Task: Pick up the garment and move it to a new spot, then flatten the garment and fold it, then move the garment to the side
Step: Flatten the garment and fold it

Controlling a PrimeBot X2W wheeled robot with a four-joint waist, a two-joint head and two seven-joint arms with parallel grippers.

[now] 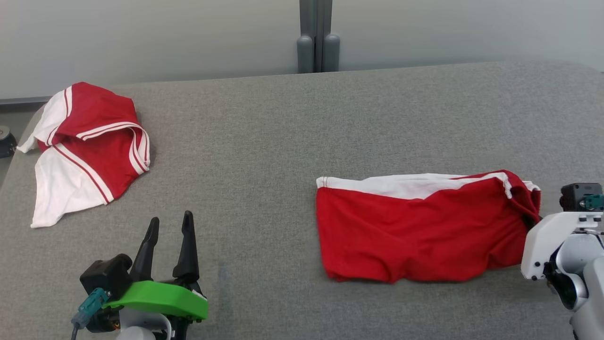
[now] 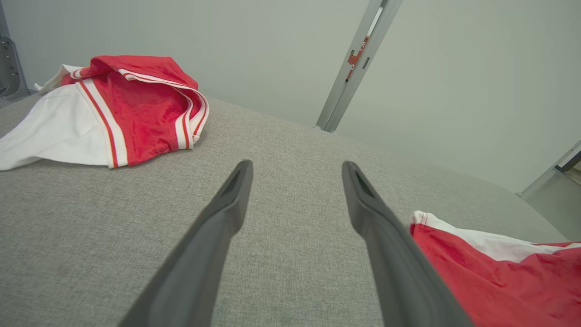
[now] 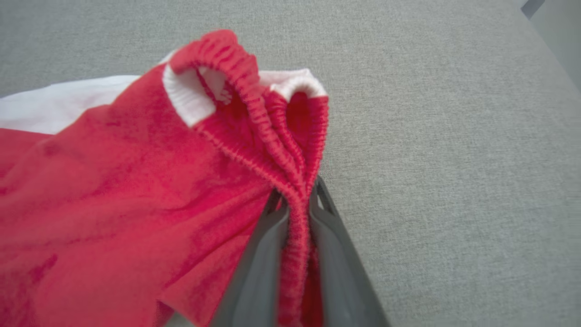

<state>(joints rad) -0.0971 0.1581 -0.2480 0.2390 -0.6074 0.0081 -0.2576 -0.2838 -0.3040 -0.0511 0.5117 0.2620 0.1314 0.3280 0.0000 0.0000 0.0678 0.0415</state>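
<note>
On the grey surface (image 1: 264, 141), the red shorts (image 1: 415, 231) lie right of centre. Our right hand (image 3: 297, 195) pinches their waistband (image 3: 254, 104), presumably for lifting; our left hand (image 1: 171, 217) rests spread, lower left.

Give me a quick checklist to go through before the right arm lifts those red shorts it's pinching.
1. Grip: right gripper shut on the waistband of the red shorts: ok.
2. Layers: every waistband layer caught between the fingers: cannot tell, the bunched elastic hides it.
3. Spare arm: left gripper open and apart from the red shorts: ok.
4. Neighbour: other garment, red and white, lies apart at the far left of the table: ok.
5. Load: red shorts rest mostly on the table, nothing on top of them: ok.
</note>
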